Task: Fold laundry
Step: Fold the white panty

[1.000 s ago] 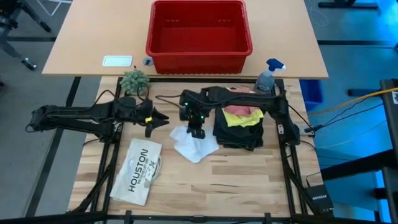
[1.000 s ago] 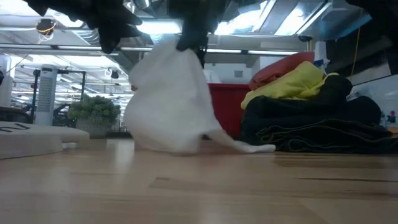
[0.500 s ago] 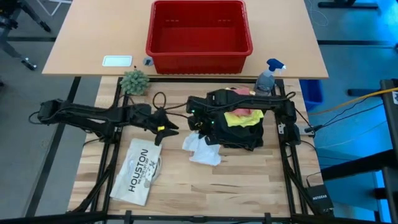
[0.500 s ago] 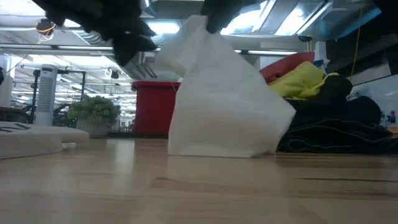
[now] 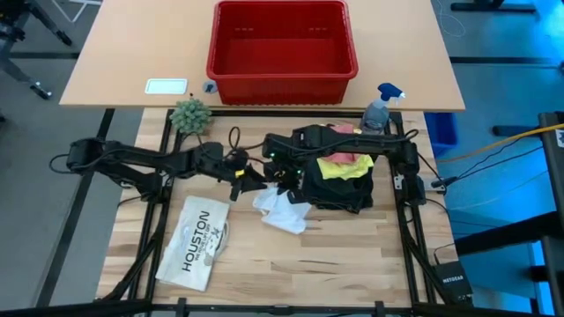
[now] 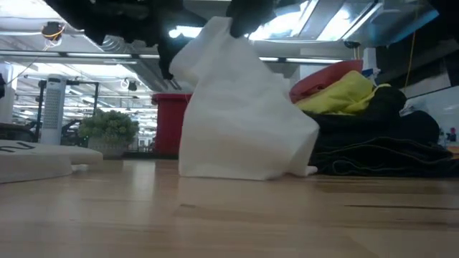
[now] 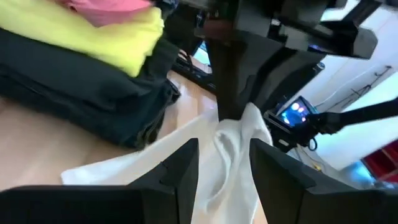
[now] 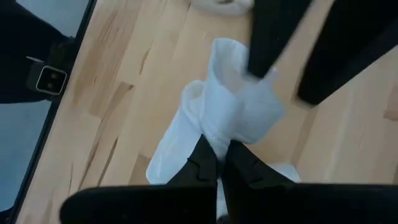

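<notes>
Closing in, my open left hand (image 7: 222, 165) has reached the white cloth (image 5: 282, 210) that my right hand (image 8: 219, 163) holds pinched above the tabletop (image 5: 335, 255); two-handed fold likely next.

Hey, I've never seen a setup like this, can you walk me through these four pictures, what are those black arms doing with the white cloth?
It is a robot with two dark arms at a wooden table; each ends in a two-finger claw. One picture looks straight down, one looks level across the tabletop, and two come from cameras on the wrists. The right claw is shut on the white cloth, lifting it into a peak. The left claw is open, its fingers on either side of the cloth. Beside it lies a pile: black trousers, a yellow T-shirt and a pink cloth. Also there: a white item printed HOUSTON, a red basket, a small plant and a spray bottle.
</notes>
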You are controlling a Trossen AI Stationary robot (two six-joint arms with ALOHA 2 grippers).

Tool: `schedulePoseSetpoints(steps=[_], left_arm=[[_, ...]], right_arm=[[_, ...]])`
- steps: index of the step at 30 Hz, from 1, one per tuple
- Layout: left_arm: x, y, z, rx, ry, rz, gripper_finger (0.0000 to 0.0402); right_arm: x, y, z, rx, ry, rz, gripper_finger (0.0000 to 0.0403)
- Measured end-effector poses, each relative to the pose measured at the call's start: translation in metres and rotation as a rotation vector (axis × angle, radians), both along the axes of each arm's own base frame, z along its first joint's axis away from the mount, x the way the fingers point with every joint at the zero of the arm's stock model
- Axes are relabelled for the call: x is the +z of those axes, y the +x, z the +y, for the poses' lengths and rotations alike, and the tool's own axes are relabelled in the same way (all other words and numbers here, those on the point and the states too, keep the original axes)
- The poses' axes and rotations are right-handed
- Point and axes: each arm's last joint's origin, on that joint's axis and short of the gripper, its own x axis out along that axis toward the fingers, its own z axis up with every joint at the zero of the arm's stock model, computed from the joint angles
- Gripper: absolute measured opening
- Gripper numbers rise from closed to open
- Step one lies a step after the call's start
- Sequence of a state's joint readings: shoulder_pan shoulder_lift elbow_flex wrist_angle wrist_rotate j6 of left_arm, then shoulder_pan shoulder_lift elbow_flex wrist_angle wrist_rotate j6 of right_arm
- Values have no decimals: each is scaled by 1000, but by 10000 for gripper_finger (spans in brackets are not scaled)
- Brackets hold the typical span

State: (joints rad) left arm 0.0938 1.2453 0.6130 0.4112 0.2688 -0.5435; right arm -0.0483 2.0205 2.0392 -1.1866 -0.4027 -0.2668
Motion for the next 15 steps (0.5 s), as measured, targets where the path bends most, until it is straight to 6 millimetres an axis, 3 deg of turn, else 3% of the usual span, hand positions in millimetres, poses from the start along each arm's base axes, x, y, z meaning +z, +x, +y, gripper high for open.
schedulePoseSetpoints(steps=[6,15], left_arm=[[2,10,-1,-63,-18,6,134],[9,9,-1,-123,-50,-14,134]], right_arm=[[0,1,0,3,-2,-12,0],[0,0,-11,-20,-14,-11,0]])
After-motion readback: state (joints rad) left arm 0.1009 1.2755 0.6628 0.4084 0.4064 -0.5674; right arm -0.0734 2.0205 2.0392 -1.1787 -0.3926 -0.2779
